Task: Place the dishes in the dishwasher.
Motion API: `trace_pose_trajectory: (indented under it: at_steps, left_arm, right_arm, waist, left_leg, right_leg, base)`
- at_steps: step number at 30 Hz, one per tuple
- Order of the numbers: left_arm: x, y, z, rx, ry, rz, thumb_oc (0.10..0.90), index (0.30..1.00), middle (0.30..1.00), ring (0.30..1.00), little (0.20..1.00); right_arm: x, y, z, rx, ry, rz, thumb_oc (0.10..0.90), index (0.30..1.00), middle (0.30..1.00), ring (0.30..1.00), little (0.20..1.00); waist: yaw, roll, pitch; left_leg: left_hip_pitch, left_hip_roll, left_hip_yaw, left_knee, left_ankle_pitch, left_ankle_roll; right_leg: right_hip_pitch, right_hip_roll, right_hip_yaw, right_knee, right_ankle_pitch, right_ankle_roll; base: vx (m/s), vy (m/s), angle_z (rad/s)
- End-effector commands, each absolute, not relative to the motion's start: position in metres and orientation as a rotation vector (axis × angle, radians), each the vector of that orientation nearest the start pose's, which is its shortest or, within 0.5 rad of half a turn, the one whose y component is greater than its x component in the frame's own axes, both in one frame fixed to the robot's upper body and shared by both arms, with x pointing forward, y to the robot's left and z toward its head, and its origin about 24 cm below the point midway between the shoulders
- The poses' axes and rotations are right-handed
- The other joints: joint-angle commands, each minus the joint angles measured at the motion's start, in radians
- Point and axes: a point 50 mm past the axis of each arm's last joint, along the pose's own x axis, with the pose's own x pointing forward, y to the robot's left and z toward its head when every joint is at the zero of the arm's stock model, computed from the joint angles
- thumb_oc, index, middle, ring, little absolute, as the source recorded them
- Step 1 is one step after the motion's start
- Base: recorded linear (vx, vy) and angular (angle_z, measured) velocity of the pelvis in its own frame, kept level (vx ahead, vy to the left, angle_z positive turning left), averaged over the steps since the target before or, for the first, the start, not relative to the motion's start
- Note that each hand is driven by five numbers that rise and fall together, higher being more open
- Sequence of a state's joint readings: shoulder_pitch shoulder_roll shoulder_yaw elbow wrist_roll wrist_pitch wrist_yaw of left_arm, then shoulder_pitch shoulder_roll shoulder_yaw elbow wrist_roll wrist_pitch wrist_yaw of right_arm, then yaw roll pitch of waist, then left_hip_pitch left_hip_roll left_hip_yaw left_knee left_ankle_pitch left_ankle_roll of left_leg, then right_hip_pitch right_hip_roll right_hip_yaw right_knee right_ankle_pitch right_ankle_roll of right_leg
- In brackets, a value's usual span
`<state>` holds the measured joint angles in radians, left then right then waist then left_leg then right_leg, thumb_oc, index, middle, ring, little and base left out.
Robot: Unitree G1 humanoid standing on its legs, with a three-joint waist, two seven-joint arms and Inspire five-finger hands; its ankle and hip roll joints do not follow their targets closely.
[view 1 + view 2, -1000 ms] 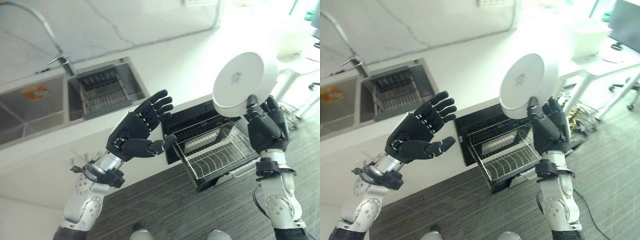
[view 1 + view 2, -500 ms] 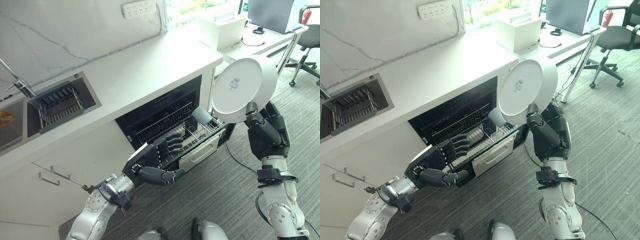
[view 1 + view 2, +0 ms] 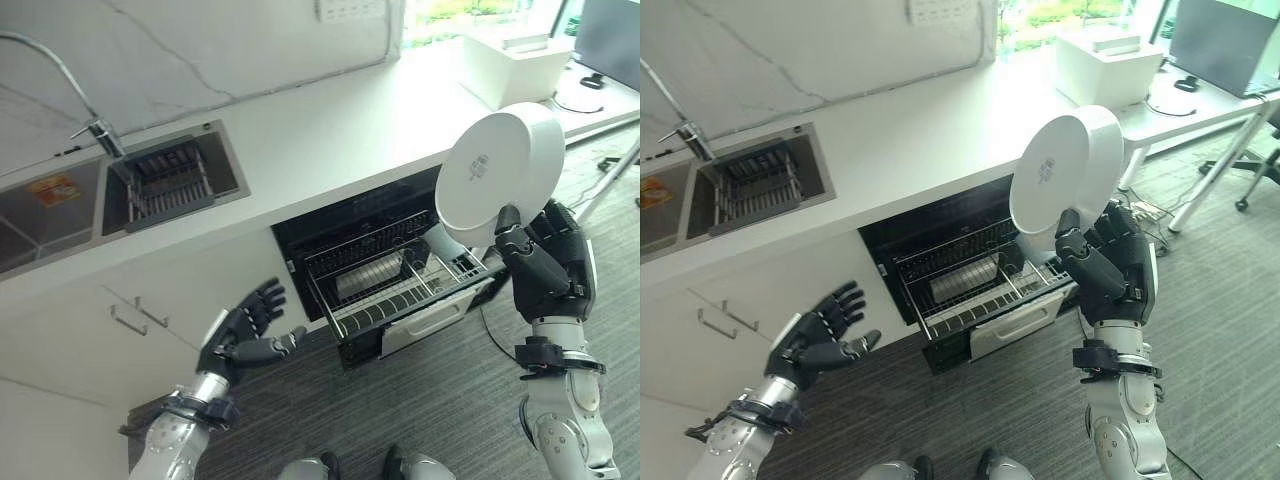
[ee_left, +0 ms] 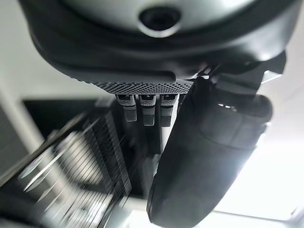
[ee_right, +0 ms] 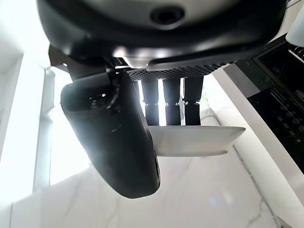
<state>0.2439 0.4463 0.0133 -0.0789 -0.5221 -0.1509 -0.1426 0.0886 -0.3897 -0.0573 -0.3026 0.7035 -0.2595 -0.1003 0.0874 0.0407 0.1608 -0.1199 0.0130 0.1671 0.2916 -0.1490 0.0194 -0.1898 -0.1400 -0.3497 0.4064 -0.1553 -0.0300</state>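
My right hand (image 3: 548,268) is shut on the lower rim of a white plate (image 3: 498,172), held upright and facing me above the right end of the dishwasher's pulled-out wire rack (image 3: 385,292). In the right wrist view the thumb (image 5: 118,142) and fingers pinch the plate's edge (image 5: 190,141). The dishwasher (image 3: 940,235) stands open under the white counter (image 3: 330,140). My left hand (image 3: 243,335) hovers open, fingers spread, to the left of the rack and in front of the cabinet, holding nothing; its thumb (image 4: 209,142) shows in the left wrist view with the rack (image 4: 80,161) beyond.
A sink (image 3: 60,205) with a faucet (image 3: 95,130) and a drain basket (image 3: 170,178) is set into the counter at the left. A white box (image 3: 510,65) sits on the counter's far right. Cabinet handles (image 3: 135,318) are beside my left hand. Grey floor (image 3: 430,400) lies in front.
The camera has shifted. My left hand has drawn back from the rack's front edge to the left and now hangs free. The right hand still holds the plate upright.
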Motion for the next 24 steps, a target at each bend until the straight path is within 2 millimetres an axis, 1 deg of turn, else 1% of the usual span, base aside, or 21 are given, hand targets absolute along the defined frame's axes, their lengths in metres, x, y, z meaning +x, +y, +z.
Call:
trace_pose_trajectory:
  at_steps: [1, 3, 4, 5, 6, 7, 8, 9, 10, 11, 12, 13, 14, 15, 16, 17, 18, 19, 22, 23, 24]
  left_arm:
    - [0.211, 0.251, 0.098, 0.020, -0.309, -0.009, 0.800, 0.900, 0.900, 0.900, 0.900]
    - [0.211, 0.251, 0.098, 0.020, -0.309, -0.009, 0.800, 0.900, 0.900, 0.900, 0.900]
    - [0.206, 0.263, 0.075, 0.021, -0.216, 0.068, 0.800, 0.900, 0.900, 0.900, 0.900]
    - [0.206, 0.263, 0.073, 0.024, -0.205, 0.072, 0.800, 0.900, 0.900, 0.900, 0.900]
    - [0.206, 0.262, 0.072, 0.024, -0.203, 0.073, 0.800, 0.900, 0.900, 0.900, 0.900]
    - [0.204, 0.263, 0.061, 0.055, -0.172, 0.097, 0.800, 0.900, 0.900, 0.900, 0.900]
    - [0.205, 0.263, 0.059, 0.065, -0.168, 0.101, 0.800, 0.900, 0.900, 0.900, 0.900]
    - [0.205, 0.267, 0.052, 0.097, -0.128, 0.125, 0.800, 0.900, 0.900, 0.900, 0.900]
    - [0.206, 0.272, 0.047, 0.107, -0.104, 0.144, 0.800, 0.900, 0.900, 0.900, 0.900]
    - [0.206, 0.276, 0.038, 0.120, -0.059, 0.147, 0.800, 0.900, 0.900, 0.900, 0.900]
    - [0.205, 0.276, 0.030, 0.126, -0.029, 0.142, 0.800, 0.900, 0.900, 0.900, 0.900]
    - [0.203, 0.271, 0.019, 0.144, 0.020, 0.113, 0.800, 0.900, 0.900, 0.900, 0.900]
    - [0.203, 0.268, 0.012, 0.149, 0.057, 0.080, 0.800, 0.900, 0.900, 0.900, 0.900]
    - [0.201, 0.265, 0.007, 0.162, 0.080, 0.060, 0.800, 0.900, 0.900, 0.900, 0.900]
    - [0.195, 0.262, -0.002, 0.184, 0.127, 0.036, 0.800, 0.900, 0.900, 0.900, 0.900]
    - [0.194, 0.262, -0.005, 0.189, 0.137, 0.033, 0.800, 0.900, 0.900, 0.900, 0.900]
    - [0.189, 0.261, -0.016, 0.191, 0.184, 0.032, 0.800, 0.900, 0.900, 0.900, 0.900]
    - [0.183, 0.261, -0.026, 0.153, 0.226, 0.052, 0.800, 0.900, 0.900, 0.900, 0.900]
    - [0.168, 0.259, -0.048, 0.027, 0.318, 0.115, 0.800, 0.900, 0.900, 0.900, 0.900]
    - [0.164, 0.260, -0.054, -0.008, 0.337, 0.136, 0.800, 0.900, 0.900, 0.900, 0.900]
    - [0.163, 0.259, -0.057, -0.028, 0.346, 0.143, 0.800, 0.900, 0.900, 0.900, 0.900]
  right_arm:
    - [0.221, -0.220, 0.189, 0.235, -0.833, -0.008, 0.400, 0.300, 0.300, 0.300, 0.300]
    - [0.221, -0.219, 0.189, 0.235, -0.833, -0.008, 0.400, 0.300, 0.300, 0.300, 0.300]
    - [0.223, -0.220, 0.192, 0.149, -0.851, -0.021, 0.400, 0.300, 0.300, 0.300, 0.300]
    - [0.223, -0.220, 0.192, 0.142, -0.853, -0.020, 0.400, 0.300, 0.300, 0.300, 0.300]
    - [0.223, -0.220, 0.192, 0.140, -0.854, -0.020, 0.400, 0.300, 0.300, 0.300, 0.300]
    - [0.223, -0.221, 0.190, 0.133, -0.863, -0.016, 0.400, 0.300, 0.300, 0.300, 0.300]
    - [0.223, -0.222, 0.189, 0.134, -0.865, -0.013, 0.400, 0.300, 0.300, 0.300, 0.300]
    - [0.222, -0.222, 0.187, 0.126, -0.868, 0.001, 0.400, 0.300, 0.300, 0.300, 0.300]
    - [0.221, -0.223, 0.187, 0.119, -0.872, 0.008, 0.400, 0.300, 0.300, 0.300, 0.300]
    - [0.219, -0.223, 0.186, 0.096, -0.886, 0.000, 0.400, 0.300, 0.300, 0.300, 0.300]
    - [0.218, -0.223, 0.186, 0.081, -0.895, -0.014, 0.400, 0.300, 0.300, 0.300, 0.300]
    - [0.218, -0.223, 0.186, 0.082, -0.896, -0.037, 0.400, 0.300, 0.300, 0.300, 0.300]
    - [0.218, -0.223, 0.185, 0.085, -0.893, -0.050, 0.400, 0.300, 0.300, 0.300, 0.300]
    - [0.218, -0.224, 0.186, 0.081, -0.892, -0.059, 0.400, 0.300, 0.300, 0.300, 0.300]
    - [0.218, -0.225, 0.188, 0.069, -0.892, -0.061, 0.400, 0.300, 0.300, 0.300, 0.300]
    - [0.218, -0.225, 0.188, 0.066, -0.889, -0.062, 0.400, 0.300, 0.300, 0.300, 0.300]
    - [0.222, -0.227, 0.189, 0.076, -0.865, -0.061, 0.400, 0.300, 0.300, 0.300, 0.300]
    - [0.226, -0.227, 0.189, 0.080, -0.847, -0.049, 0.400, 0.300, 0.300, 0.300, 0.300]
    - [0.226, -0.229, 0.190, 0.075, -0.829, -0.025, 0.400, 0.300, 0.300, 0.300, 0.300]
    - [0.226, -0.231, 0.190, 0.065, -0.825, -0.020, 0.400, 0.300, 0.300, 0.300, 0.300]
    - [0.225, -0.231, 0.190, 0.058, -0.823, -0.019, 0.400, 0.300, 0.300, 0.300, 0.300]
  waist:
    - [0.010, -0.055, -0.059]
    - [0.009, -0.056, -0.058]
    - [0.017, -0.049, -0.044]
    - [0.014, -0.044, -0.042]
    - [0.012, -0.040, -0.041]
    - [-0.004, -0.033, -0.021]
    - [-0.004, -0.035, -0.019]
    - [-0.010, -0.040, -0.014]
    - [-0.013, -0.053, -0.008]
    - [-0.016, -0.068, -0.008]
    - [-0.024, -0.070, -0.007]
    - [-0.039, -0.070, -0.006]
    - [-0.048, -0.072, -0.004]
    - [-0.047, -0.077, -0.006]
    - [-0.037, -0.084, -0.010]
    - [-0.034, -0.085, -0.012]
    - [-0.032, -0.088, -0.019]
    - [-0.032, -0.086, -0.026]
    - [-0.041, -0.082, -0.036]
    - [-0.043, -0.081, -0.038]
    - [-0.045, -0.079, -0.038]
  left_leg:
    - [0.006, -0.007, -0.053, 0.008, -0.085, -0.024]
    - [0.007, -0.008, -0.054, 0.008, -0.085, -0.024]
    - [0.014, -0.027, -0.091, 0.008, -0.085, 0.007]
    - [0.011, -0.024, -0.097, 0.008, -0.079, 0.009]
    - [0.009, -0.022, -0.100, 0.008, -0.077, 0.009]
    - [0.013, -0.016, -0.121, 0.008, -0.074, 0.009]
    - [0.011, -0.017, -0.124, 0.008, -0.074, 0.008]
    - [0.011, -0.010, -0.134, 0.008, -0.075, -0.002]
    - [0.015, -0.014, -0.135, 0.008, -0.083, -0.007]
    - [0.020, -0.013, -0.126, 0.008, -0.096, -0.014]
    - [0.025, -0.010, -0.129, 0.008, -0.102, -0.018]
    - [0.035, -0.003, -0.144, 0.008, -0.112, -0.021]
    - [0.039, -0.002, -0.157, 0.008, -0.120, -0.020]
    - [0.041, -0.001, -0.166, 0.008, -0.124, -0.019]
    - [0.042, 0.016, -0.158, 0.008, -0.127, -0.030]
    - [0.040, 0.020, -0.157, 0.008, -0.127, -0.032]
    - [0.038, 0.053, -0.138, 0.008, -0.120, -0.051]
    - [0.039, 0.089, -0.110, 0.008, -0.107, -0.068]
    - [0.033, 0.155, -0.063, 0.008, -0.077, -0.098]
    - [0.028, 0.176, -0.048, 0.008, -0.064, -0.108]
    - [0.025, 0.188, -0.039, 0.008, -0.058, -0.113]
  right_leg:
    - [0.153, -0.028, 0.026, -0.106, -0.020, 0.155]
    - [0.155, -0.028, 0.025, -0.106, -0.020, 0.155]
    - [0.215, -0.004, 0.011, -0.106, 0.185, 0.183]
    - [0.209, 0.000, 0.011, -0.104, 0.207, 0.182]
    - [0.203, 0.003, 0.013, -0.089, 0.215, 0.181]
    - [0.135, -0.003, 0.050, -0.012, 0.241, 0.173]
    - [0.126, -0.007, 0.055, -0.023, 0.238, 0.170]
    - [0.127, -0.016, 0.065, -0.105, 0.217, 0.161]
    - [0.097, -0.057, 0.091, -0.106, 0.164, 0.163]
    - [0.048, -0.107, 0.135, -0.106, 0.129, 0.178]
    - [0.018, -0.115, 0.178, -0.106, 0.123, 0.186]
    - [-0.007, -0.112, 0.240, -0.106, 0.131, 0.195]
    - [-0.014, -0.105, 0.275, -0.106, 0.138, 0.201]
    - [-0.006, -0.104, 0.276, -0.106, 0.128, 0.206]
    - [0.016, -0.111, 0.237, -0.106, 0.106, 0.214]
    - [0.020, -0.111, 0.230, -0.106, 0.099, 0.216]
    - [0.028, -0.101, 0.210, -0.106, 0.065, 0.221]
    - [0.035, -0.092, 0.189, -0.106, 0.045, 0.215]
    - [0.048, -0.069, 0.174, -0.106, 0.017, 0.186]
    - [0.051, -0.064, 0.167, -0.106, 0.012, 0.179]
    - [0.053, -0.061, 0.163, -0.106, 0.008, 0.175]
  base:
    - [0.06, 0.124, 0.31]
    - [0.12, 0.226, 0.17]
    - [0.21, 0.429, 0.14]
    - [0.21, 0.440, 0.27]
    - [-0.01, 0.083, 0.37]
    - [0.00, 0.049, 0.25]
    - [0.03, -0.019, 0.20]
    - [0.04, -0.162, 0.10]
    - [0.08, -0.273, 0.11]
    - [0.08, -0.321, 0.05]
    - [0.15, -0.394, 0.03]
    - [0.16, -0.396, 0.23]
    - [0.16, -0.387, 0.45]
    - [0.12, -0.450, 0.75]
    - [0.08, -0.407, 1.00]
    - [0.08, -0.536, 0.70]
    - [0.09, -0.485, 0.36]
    - [0.11, -0.486, 0.04]
    - [0.06, -0.273, 0.00]
    - [0.02, -0.196, 0.15]
    - [0.01, -0.170, 0.37]
